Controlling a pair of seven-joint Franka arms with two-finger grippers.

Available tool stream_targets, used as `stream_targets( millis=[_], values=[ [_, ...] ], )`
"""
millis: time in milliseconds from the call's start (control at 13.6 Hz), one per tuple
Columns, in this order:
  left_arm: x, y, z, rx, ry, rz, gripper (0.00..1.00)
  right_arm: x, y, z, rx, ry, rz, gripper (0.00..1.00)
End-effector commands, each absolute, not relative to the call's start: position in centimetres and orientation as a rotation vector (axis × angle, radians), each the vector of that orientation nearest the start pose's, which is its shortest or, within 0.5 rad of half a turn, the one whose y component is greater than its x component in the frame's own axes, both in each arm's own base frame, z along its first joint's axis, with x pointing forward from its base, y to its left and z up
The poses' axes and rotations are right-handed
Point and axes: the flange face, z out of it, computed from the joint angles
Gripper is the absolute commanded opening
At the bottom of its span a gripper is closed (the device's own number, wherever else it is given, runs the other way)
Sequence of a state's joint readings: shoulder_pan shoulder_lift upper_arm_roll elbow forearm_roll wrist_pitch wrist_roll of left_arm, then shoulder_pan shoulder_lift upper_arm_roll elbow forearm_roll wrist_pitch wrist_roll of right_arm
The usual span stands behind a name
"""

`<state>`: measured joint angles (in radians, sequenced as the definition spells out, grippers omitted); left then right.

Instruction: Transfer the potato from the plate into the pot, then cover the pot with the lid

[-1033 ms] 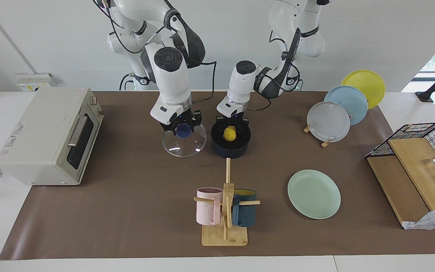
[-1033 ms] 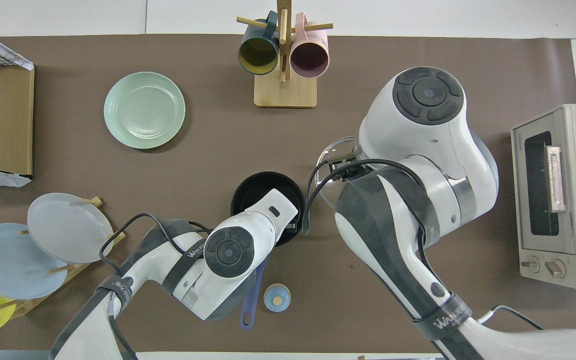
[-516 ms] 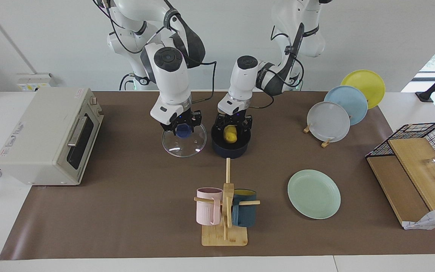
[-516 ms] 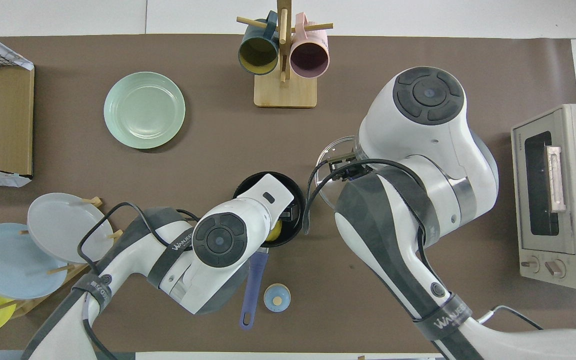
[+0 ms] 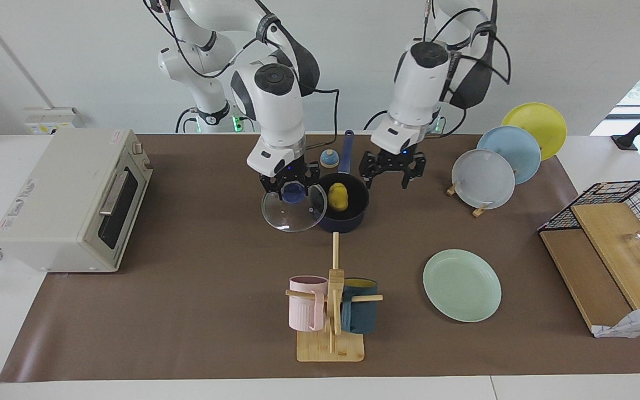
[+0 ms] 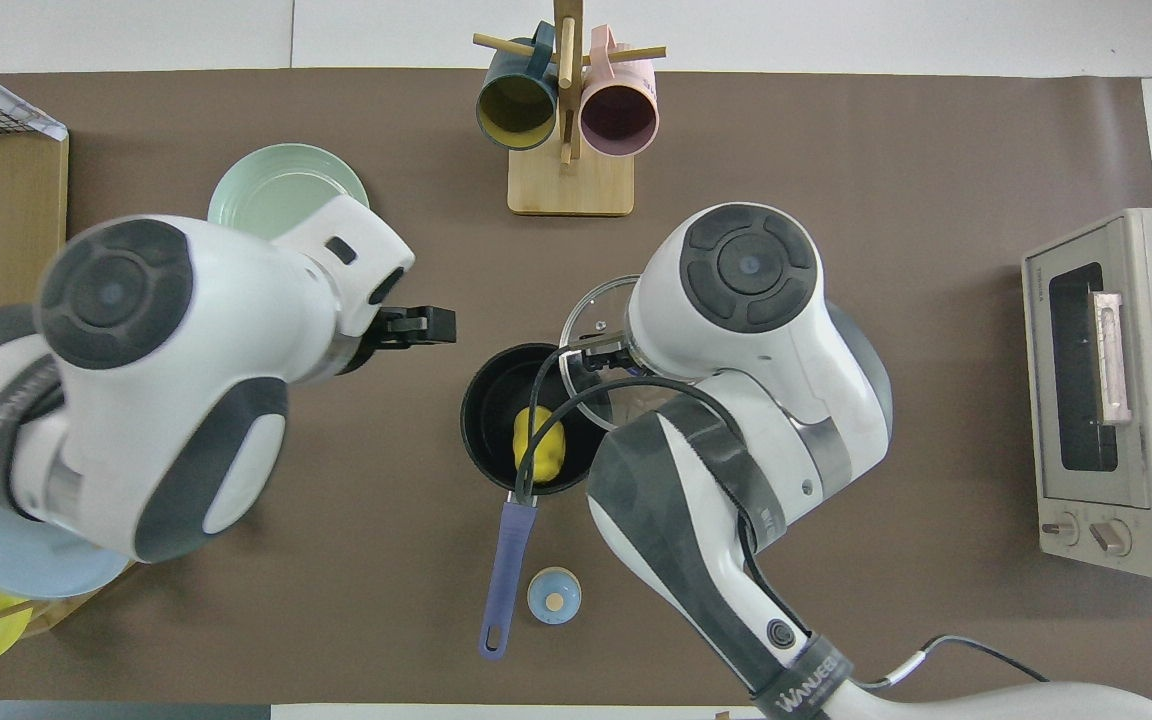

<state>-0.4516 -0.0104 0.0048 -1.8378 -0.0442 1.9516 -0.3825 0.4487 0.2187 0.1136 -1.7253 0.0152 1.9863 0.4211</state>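
The mint-green plate (image 5: 461,285) lies bare toward the left arm's end of the table. The navy pot (image 5: 344,204) holds the yellow potato (image 5: 338,196). The glass lid (image 5: 293,210), tilted, overlaps the pot's rim, gripped at its blue knob by the right gripper (image 5: 290,186). The left gripper (image 5: 392,168) hangs spread wide and holding nothing, over bare mat beside the pot.
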Motion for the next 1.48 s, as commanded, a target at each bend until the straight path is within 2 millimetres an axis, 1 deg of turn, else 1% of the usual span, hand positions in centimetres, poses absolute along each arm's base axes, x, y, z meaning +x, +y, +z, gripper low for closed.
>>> stream_targets(
  millis=[0, 74, 148, 221, 295, 369, 516, 590, 738, 885, 1033, 1107, 1180, 1328, 1402],
  values=[
    [53.7, -18.2, 59.1, -3.222, 0.148, -0.083, 1.00, 51.2, 37.2, 45.7, -3.082, -0.157, -0.071, 0.00],
    [54.1, -15.4, 60.4, -3.214, 0.162, -0.067, 1.00, 50.2, 39.0, 44.8, -3.101, -0.151, -0.084, 0.00],
    [54.5, -12.9, 61.1, -3.205, 0.200, -0.047, 1.00, 49.2, 40.6, 44.3, -3.112, -0.135, -0.095, 0.00],
    [54.6, -10.6, 61.6, -3.197, 0.203, -0.016, 1.00, 48.0, 42.5, 43.3, -3.123, -0.123, -0.102, 0.00],
    [54.5, -8.7, 61.8, -3.192, 0.209, 0.022, 1.00, 47.8, 43.3, 42.5, -3.124, -0.098, -0.119, 0.00],
    [54.4, -7.5, 61.7, -3.183, 0.239, 0.048, 1.00, 47.4, 44.1, 42.1, -3.125, -0.083, -0.118, 0.00],
    [53.7, -5.2, 62.7, -3.150, 0.233, 0.054, 1.00, 47.2, 44.3, 42.0, -3.122, -0.076, -0.116, 0.00],
    [53.5, -4.6, 62.6, -3.150, 0.228, 0.070, 1.00, 47.0, 44.5, 41.9, -3.124, -0.076, -0.113, 0.00],
    [53.4, -4.5, 62.6, -3.149, 0.226, 0.085, 1.00, 47.0, 44.7, 41.3, -3.123, -0.041, -0.098, 0.00],
    [53.2, -4.4, 62.7, -3.148, 0.224, 0.109, 1.00, 46.7, 45.1, 40.9, -3.124, -0.053, -0.093, 0.00],
    [53.2, -4.1, 63.9, -3.143, 0.214, 0.131, 1.00, 46.6, 45.0, 40.8, -3.128, -0.054, -0.092, 0.00],
    [53.5, -4.1, 64.9, -3.127, 0.216, 0.142, 1.00, 46.6, 45.0, 40.6, -3.130, -0.055, -0.088, 0.00],
    [53.8, -4.0, 65.4, -3.117, 0.212, 0.148, 1.00, 46.6, 45.0, 40.7, -3.130, -0.056, -0.091, 0.00],
    [53.7, -3.9, 66.3, -3.117, 0.212, 0.099, 1.00, 46.6, 45.0, 40.5, -3.135, -0.061, -0.094, 0.00],
    [53.7, -3.9, 66.2, -3.118, 0.215, 0.070, 1.00, 46.6, 44.9, 40.5, -3.136, -0.067, -0.096, 0.00]
  ],
)
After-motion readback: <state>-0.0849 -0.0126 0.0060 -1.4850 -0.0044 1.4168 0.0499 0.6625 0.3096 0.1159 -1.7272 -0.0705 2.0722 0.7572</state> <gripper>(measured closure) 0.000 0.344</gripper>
